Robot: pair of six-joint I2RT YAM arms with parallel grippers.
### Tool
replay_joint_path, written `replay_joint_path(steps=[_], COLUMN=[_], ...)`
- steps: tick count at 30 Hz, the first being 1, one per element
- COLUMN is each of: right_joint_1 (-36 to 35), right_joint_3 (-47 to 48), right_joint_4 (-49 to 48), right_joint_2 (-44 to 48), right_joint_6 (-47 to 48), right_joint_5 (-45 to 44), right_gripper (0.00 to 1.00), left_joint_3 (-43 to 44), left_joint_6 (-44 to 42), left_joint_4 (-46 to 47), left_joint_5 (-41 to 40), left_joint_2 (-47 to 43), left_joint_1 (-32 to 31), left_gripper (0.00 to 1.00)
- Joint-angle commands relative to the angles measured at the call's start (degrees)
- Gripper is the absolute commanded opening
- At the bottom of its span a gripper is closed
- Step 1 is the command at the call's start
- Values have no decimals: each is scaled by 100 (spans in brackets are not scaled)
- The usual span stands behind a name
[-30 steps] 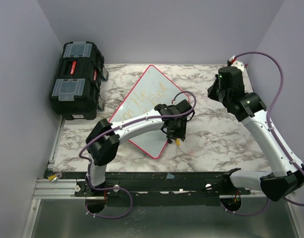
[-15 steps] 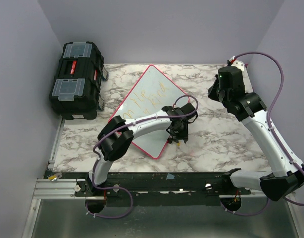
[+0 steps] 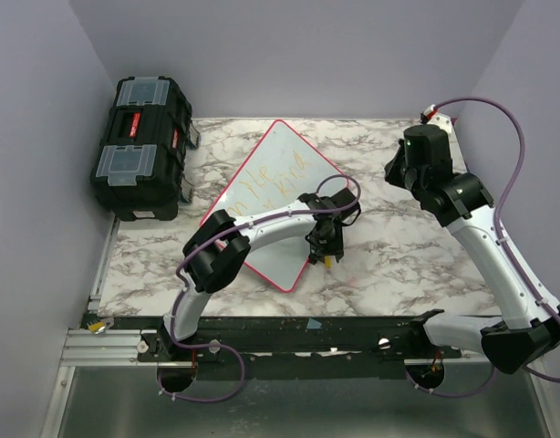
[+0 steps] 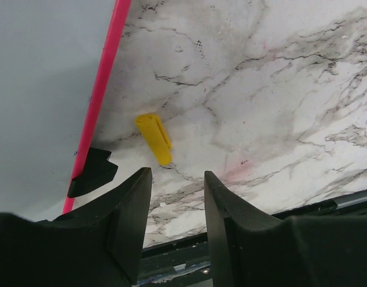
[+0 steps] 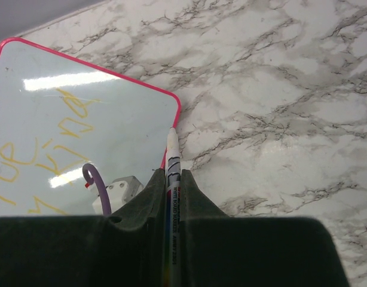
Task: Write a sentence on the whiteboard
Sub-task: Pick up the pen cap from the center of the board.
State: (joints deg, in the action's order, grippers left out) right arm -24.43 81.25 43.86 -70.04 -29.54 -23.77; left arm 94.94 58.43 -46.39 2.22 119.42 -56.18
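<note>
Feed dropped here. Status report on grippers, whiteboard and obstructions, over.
Left gripper open, empty, above small yellow cap on marble table. Right gripper shut on white marker. Pink-framed white whiteboard, yellow handwritten sentence on it. Left arm overhangs board.

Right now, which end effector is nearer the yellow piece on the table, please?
Left. The left end effector hovers just above the yellow piece; the right end effector is well away, farther back.

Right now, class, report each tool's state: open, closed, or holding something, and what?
Left tool: open, holding nothing.
Right tool: closed on a marker.
</note>
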Motion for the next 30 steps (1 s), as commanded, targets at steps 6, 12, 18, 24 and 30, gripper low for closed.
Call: replay_joint_path(steps=[6,12,18,24,30], right_joint_1=[-34,-40,-36,-36,-34], right_joint_3=[-120,-128,-154,-170,-259], right_joint_4=[9,16,27,27,-16], right_joint_2=[171,192,225,241,279], right_joint_6=[104,159,220,233,190], right_joint_5=[90,141,122,89,48], right_gripper=[1,1,1,1,1], left_joint_3=[56,119,260,384,508], left_joint_6=[332,414,399,287,61], left_joint_4=[-128,-55,-16,-54,-171], left_joint_5=[-12,61,67,136,146], left_joint_2=[288,471,665,767,879], left_joint_1=[65,100,121,90,17], left_gripper=[42,42,34,25,21])
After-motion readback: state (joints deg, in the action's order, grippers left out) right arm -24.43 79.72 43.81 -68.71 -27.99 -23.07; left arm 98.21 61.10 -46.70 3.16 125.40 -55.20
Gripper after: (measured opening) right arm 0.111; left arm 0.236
